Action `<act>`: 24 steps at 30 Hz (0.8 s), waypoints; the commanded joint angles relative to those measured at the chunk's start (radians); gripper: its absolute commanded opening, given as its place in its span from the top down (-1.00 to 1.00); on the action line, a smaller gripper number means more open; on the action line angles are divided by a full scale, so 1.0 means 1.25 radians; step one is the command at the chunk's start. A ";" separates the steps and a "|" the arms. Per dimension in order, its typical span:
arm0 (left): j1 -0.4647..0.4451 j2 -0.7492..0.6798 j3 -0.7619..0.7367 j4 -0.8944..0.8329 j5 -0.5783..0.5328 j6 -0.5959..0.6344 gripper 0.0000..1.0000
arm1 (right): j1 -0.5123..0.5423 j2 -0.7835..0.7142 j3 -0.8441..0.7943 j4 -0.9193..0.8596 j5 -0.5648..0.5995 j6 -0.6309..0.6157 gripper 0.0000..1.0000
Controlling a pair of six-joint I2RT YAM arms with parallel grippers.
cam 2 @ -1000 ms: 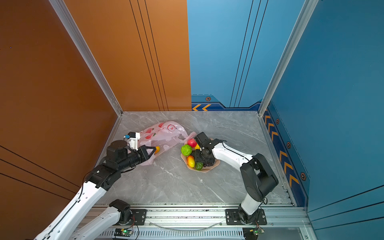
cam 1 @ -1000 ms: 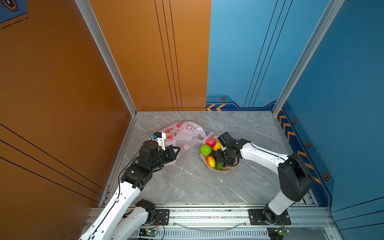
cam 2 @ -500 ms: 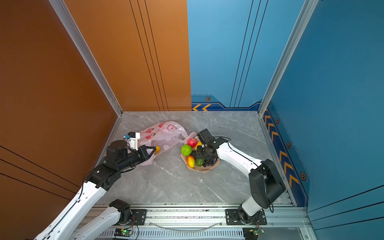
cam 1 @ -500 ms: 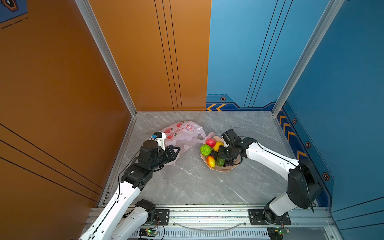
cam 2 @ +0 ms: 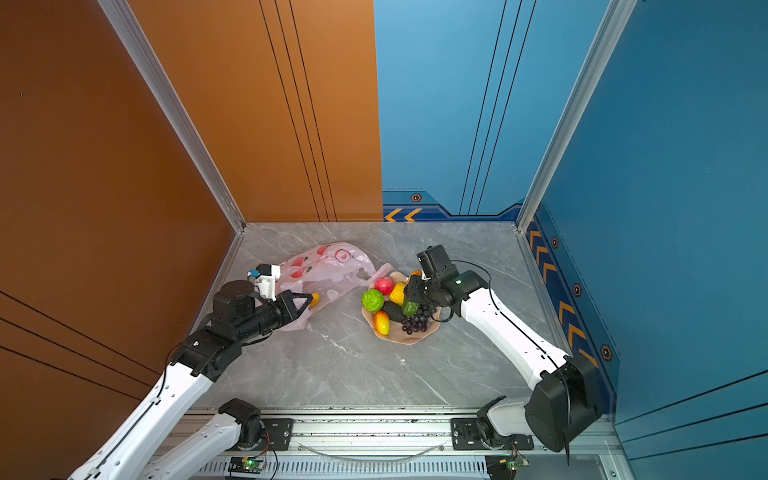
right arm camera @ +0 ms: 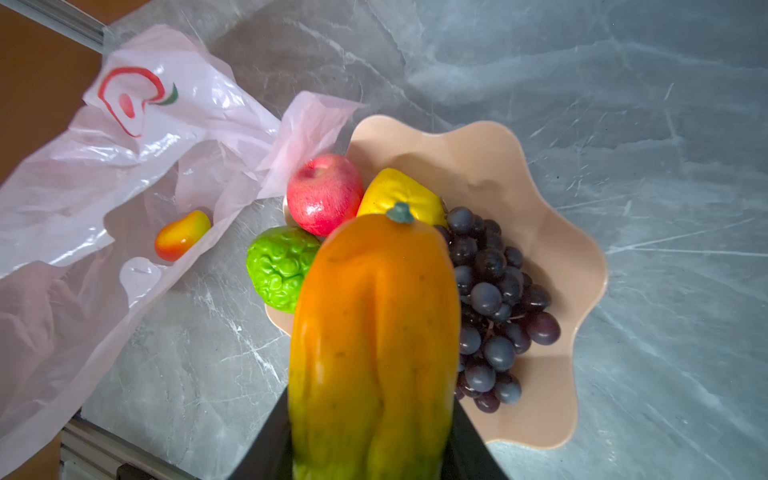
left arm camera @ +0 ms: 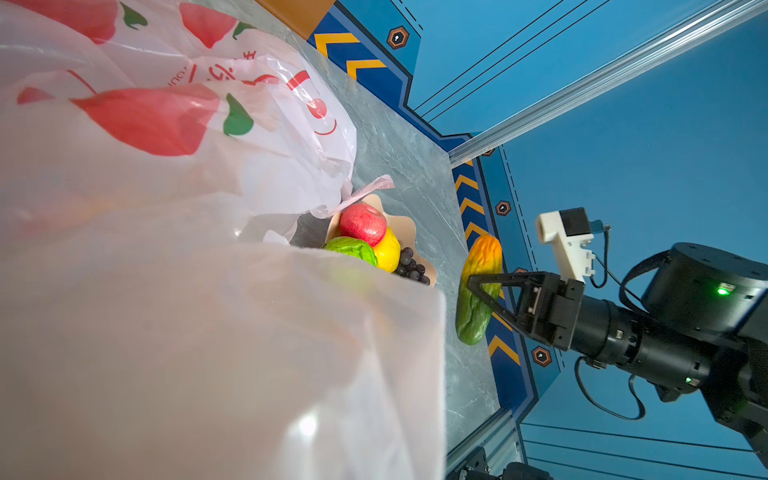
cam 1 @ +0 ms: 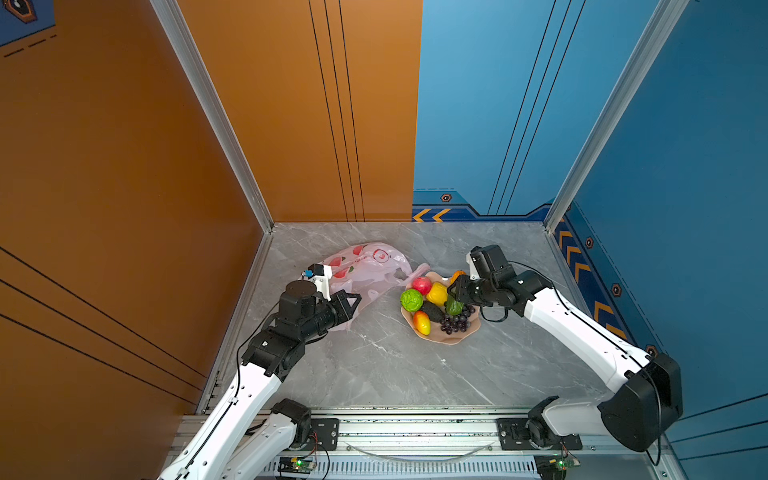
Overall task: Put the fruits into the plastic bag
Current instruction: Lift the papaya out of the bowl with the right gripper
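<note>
Hanging crosswise between the fingers of the right gripper (cam 1: 455, 296), a long cucumber-shaped fruit (left arm camera: 478, 291), orange at its stem end and green at the other, is held above the peach scalloped bowl (cam 1: 449, 340). The jaws are closed part-way against its sides, and in the left wrist view it is seen clear of the fruit below. Inside the bowl are seen a red apple (cam 1: 422, 285), a yellow pepper (cam 1: 437, 293) beside it, a bumpy green round fruit (cam 1: 411, 300) at the rim nearest the bag, a dark avocado (cam 1: 432, 311), a red-yellow mango (cam 1: 422, 323) and a bunch of purple grapes (cam 1: 455, 323). Just beside the bowl, toward the orange wall, the plastic bag (cam 1: 365, 266) is spread on the grey marble table (cam 1: 374, 365). It is thin, pale pink and printed with red fruit, and the bowl's rim is reached by one loop handle near the apple. A second small mango (right arm camera: 183, 235) is seen lying inside the bag's mouth. The bag's near edge is pinched by the left gripper (cam 2: 307, 299), whose jaws are fully closed on the film. The film there is raised off the table, the mouth is open toward the bowl, and much of the left wrist view is filled by it. The two white arms are mounted on a rail (cam 1: 415, 428) at the table's near edge, and the table is enclosed by orange and blue wall panels (cam 1: 291, 104).
</note>
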 commanded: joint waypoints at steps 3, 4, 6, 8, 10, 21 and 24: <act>0.008 -0.005 -0.011 0.026 0.018 -0.005 1.00 | -0.024 -0.057 0.031 -0.014 -0.024 -0.020 0.23; 0.008 -0.003 -0.011 0.027 0.019 -0.005 1.00 | -0.028 -0.065 0.030 -0.010 -0.028 -0.020 0.23; 0.008 -0.004 -0.011 0.028 0.019 -0.005 1.00 | -0.033 -0.080 0.025 0.005 -0.037 -0.014 0.24; 0.008 -0.002 -0.012 0.032 0.019 -0.007 1.00 | -0.039 -0.095 0.018 0.028 -0.053 -0.002 0.24; 0.008 -0.001 -0.012 0.033 0.021 -0.008 1.00 | -0.044 -0.108 0.005 0.057 -0.076 0.012 0.24; 0.008 -0.004 -0.015 0.033 0.022 -0.011 1.00 | -0.069 -0.135 -0.034 0.198 -0.202 0.098 0.23; 0.008 -0.005 -0.016 0.036 0.023 -0.012 1.00 | -0.070 -0.135 -0.041 0.224 -0.224 0.116 0.23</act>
